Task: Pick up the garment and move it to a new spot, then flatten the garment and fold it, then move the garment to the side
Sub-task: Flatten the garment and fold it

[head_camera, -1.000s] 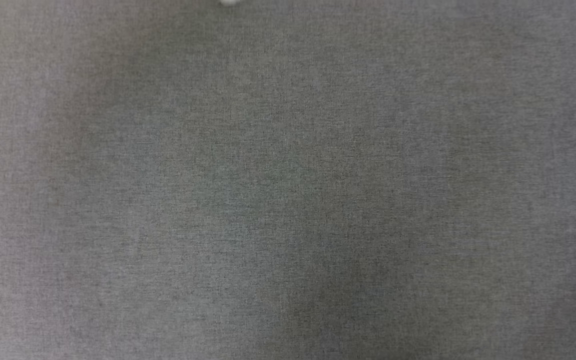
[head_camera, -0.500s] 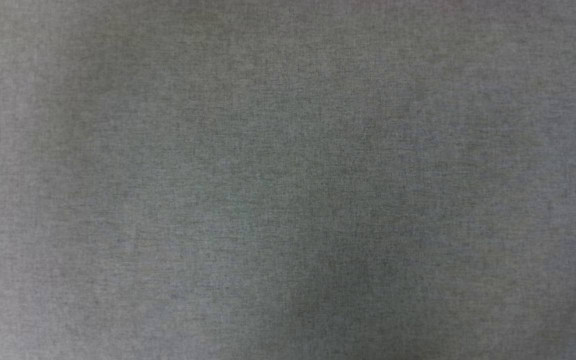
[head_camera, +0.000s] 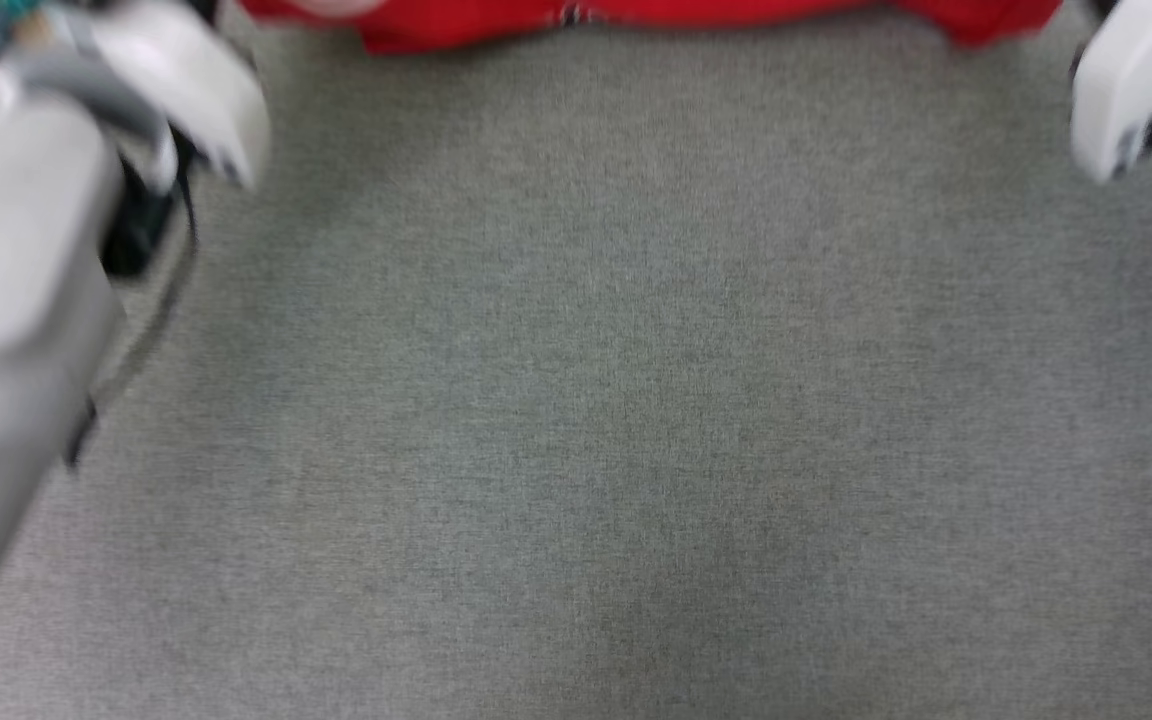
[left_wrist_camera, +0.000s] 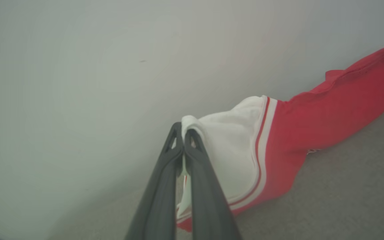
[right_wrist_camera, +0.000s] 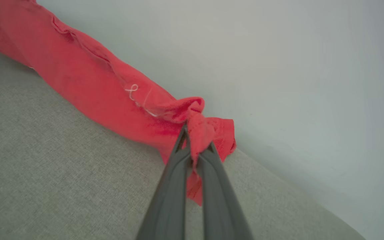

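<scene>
Two hands grip the garment [head_camera: 636,18], which spans the head view's top edge. The left hand [left_wrist_camera: 183,131] is closed on its white sleeve [left_wrist_camera: 232,146], the right hand [right_wrist_camera: 196,141] on red fabric, over the grey worktop [head_camera: 576,400].

No text, number, label or brand can be read. On the garment [head_camera: 696,15], at the top edge of the head view, a small black-and-white mark [head_camera: 568,14] is too blurred to make out. In the right wrist view a thin white looped line [right_wrist_camera: 133,91] sits on the red cloth. Whether it is thread or print cannot be told, and it spells nothing legible.
</scene>
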Tool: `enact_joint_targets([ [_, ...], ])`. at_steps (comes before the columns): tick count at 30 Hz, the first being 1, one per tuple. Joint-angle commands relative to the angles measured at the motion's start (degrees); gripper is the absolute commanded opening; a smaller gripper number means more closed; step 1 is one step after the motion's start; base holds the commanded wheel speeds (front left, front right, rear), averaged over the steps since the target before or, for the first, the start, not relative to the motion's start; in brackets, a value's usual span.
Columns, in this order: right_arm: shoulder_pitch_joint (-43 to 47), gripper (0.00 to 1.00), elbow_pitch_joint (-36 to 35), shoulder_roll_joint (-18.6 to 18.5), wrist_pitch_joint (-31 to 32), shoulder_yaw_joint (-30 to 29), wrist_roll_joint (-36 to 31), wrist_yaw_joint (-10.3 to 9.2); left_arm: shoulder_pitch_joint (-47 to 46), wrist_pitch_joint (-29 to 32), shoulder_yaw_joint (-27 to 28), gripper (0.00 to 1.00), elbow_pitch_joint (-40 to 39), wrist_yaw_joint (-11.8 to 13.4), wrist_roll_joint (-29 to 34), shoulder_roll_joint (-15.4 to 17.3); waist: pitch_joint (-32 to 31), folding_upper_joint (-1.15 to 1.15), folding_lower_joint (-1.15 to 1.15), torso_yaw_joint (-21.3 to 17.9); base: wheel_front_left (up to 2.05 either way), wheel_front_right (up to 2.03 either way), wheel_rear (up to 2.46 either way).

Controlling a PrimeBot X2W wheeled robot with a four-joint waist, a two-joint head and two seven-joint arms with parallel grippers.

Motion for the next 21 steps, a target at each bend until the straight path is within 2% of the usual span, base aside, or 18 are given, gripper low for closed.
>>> enact_joint_targets([
  [1,3.2,0.00,-0.8,-1.2,-1.3,0.5,0.8,-0.06,4.9,-0.4,0.0,0.00,-2.7,0.8,0.1,0.5,-2.5,0.00,0.00,0.3,0.00,0.00,0.00],
  [9,18.5,0.00,-4.1,-4.4,-3.3,3.8,4.7,-0.06,27.5,-0.2,-2.3,0.00,-14.5,6.0,-2.1,3.1,-10.5,0.00,0.00,1.2,0.00,0.00,0.00],
  [13,24.2,0.00,-6.0,-5.3,-2.7,5.1,5.9,-0.06,34.4,0.5,-3.5,0.00,-17.4,7.7,-3.6,4.7,-13.5,0.00,0.00,1.1,0.00,0.00,0.00],
  [21,37.8,0.00,-12.1,-9.9,-0.1,5.9,8.2,-0.06,49.5,2.7,-6.5,0.00,-24.9,11.9,-7.1,8.2,-20.5,0.00,0.00,0.5,0.00,0.00,0.00],
])
